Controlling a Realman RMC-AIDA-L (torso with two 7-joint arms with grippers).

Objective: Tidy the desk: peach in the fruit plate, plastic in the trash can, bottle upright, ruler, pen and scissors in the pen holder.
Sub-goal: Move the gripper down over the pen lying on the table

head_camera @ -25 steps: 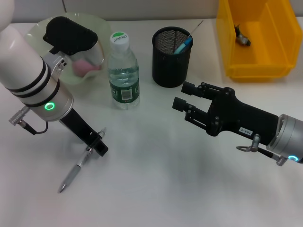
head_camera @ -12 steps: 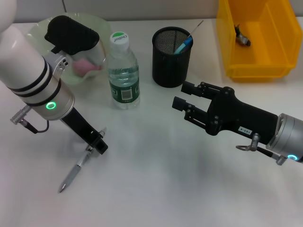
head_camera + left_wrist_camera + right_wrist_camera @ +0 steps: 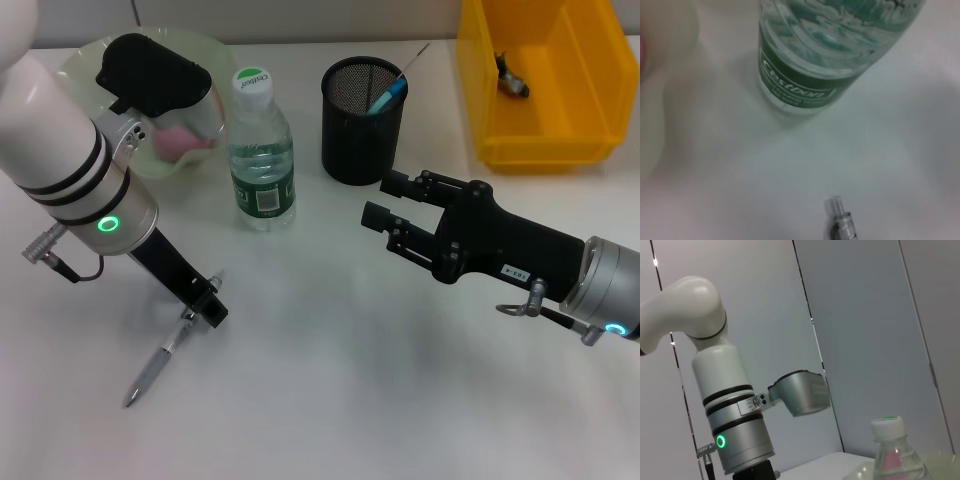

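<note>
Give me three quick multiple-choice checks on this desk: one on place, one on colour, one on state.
1. Where does the pen lie?
A. In the pen holder
B. On the desk at the left gripper
C. In the yellow bin

2. What colour is the bottle cap?
A. White
B. Red
C. Black

3. How is the bottle?
A. On its side
B. Upright
C. Held in the right gripper

Answers: 1 B, it lies on the white desk under the left gripper. 2 A, the cap is white with green lettering. 3 B, it stands untouched.

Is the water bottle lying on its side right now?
No. In the head view the water bottle stands upright on the table, its white cap on top, between the fruit plate and the pen holder.
</note>
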